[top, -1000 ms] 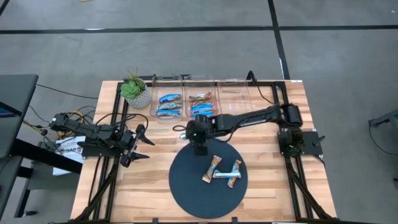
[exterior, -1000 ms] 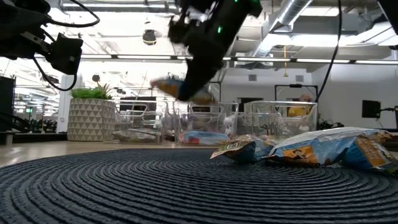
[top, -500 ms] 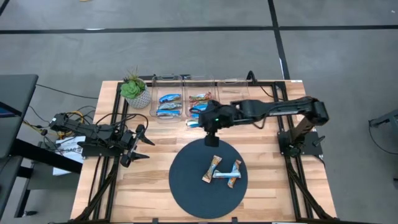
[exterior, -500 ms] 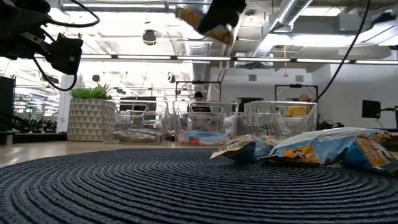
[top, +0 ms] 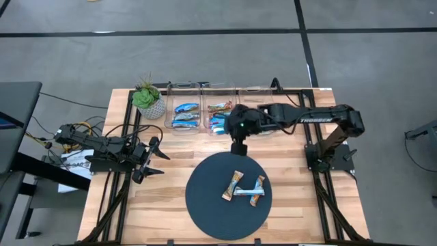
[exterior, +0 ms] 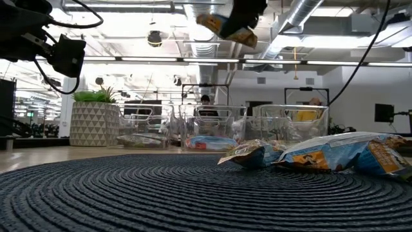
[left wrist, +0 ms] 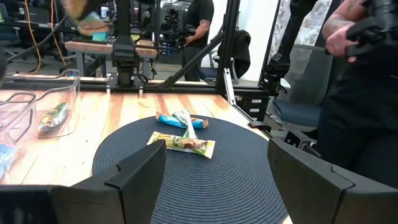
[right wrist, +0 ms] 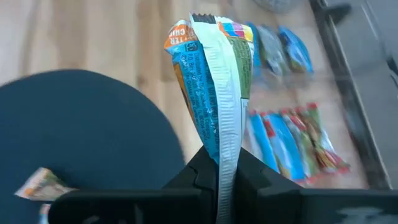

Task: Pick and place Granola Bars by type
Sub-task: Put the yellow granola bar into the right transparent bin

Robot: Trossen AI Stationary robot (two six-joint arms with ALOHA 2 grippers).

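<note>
My right gripper [top: 235,130] hangs over the near edge of the middle clear bin [top: 220,113], shut on a blue-and-white granola bar with an orange end [right wrist: 208,93]. In the low view that bar [exterior: 225,26] is high above the table. Three more bars [top: 234,184] [top: 252,191] lie flat and crossed on the dark round mat [top: 205,205]. Blue bars lie in the left bin [top: 186,115], and blue and reddish ones in the middle bin. My left gripper [top: 151,158] waits open at the table's left side, facing the mat. My right gripper pinches the blue-and-white bar between its two fingers [right wrist: 202,171] at one end, on the white back seam [right wrist: 221,155]. The bar is lifted clear of the table and sticks out past the fingertips, tilted in the low view.
A third clear bin [top: 256,102] stands to the right of the other two, along the far edge. A potted plant [top: 147,100] stands left of the bins. Black frame rails [top: 130,137] run along both sides. People stand beyond the table in the left wrist view.
My right gripper has risen from just above the mat's far rim and moved toward the far edge, to the middle bin's near edge, carrying the bar. It stayed shut on the bar. The three bars on the mat have not moved.
</note>
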